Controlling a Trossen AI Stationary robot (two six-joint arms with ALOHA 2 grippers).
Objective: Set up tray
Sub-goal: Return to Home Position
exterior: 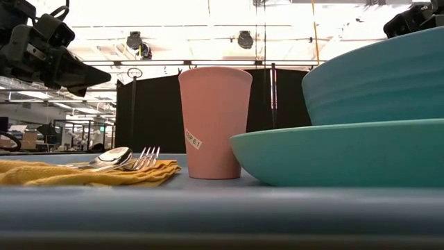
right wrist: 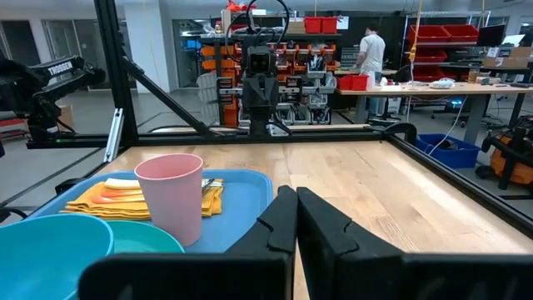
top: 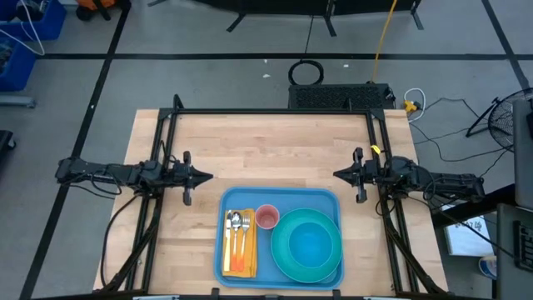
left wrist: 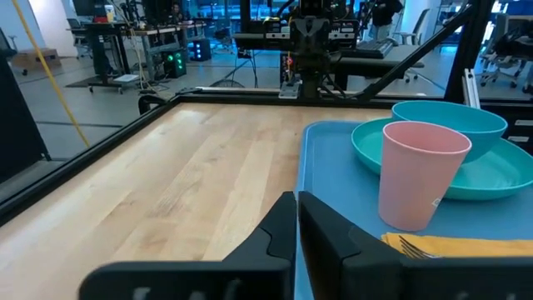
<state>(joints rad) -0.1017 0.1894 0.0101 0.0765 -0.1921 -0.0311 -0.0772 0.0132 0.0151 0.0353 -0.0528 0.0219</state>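
Closest to you, the blue tray [top: 308,200] lies flat at the middle of the desk's [top: 266,150] near edge, with its long side along that edge.

Along the tray's left edge you have a yellow-orange napkin [top: 241,267], folded and running from near to far. Three pieces of cutlery [top: 236,235] lie on it side by side, with their heads toward the tray's far edge. The low view shows you a spoon [exterior: 111,157] and a fork [exterior: 144,158] resting on the cloth.

The right part of the tray is filled by a round teal plate [top: 278,247], and a teal bowl [top: 311,247] sits on the plate. Just beyond the napkin's far right corner a pink cup [top: 266,217] stands upright close to the tray's far edge, just beside the plate's rim.

Farther back, past the tray's far corners, both arms hang level over the bare wood at mid-depth. The left gripper [top: 205,176] reaches in from the desk's left edge and points right. Its fingers [left wrist: 279,229] are drawn together to a thin slit and hold nothing. The right gripper [top: 337,174] reaches in from the right edge and points left, facing the other. Its fingers [right wrist: 281,218] are likewise pressed nearly together and empty. Both grippers are well apart from the tray and from each other.
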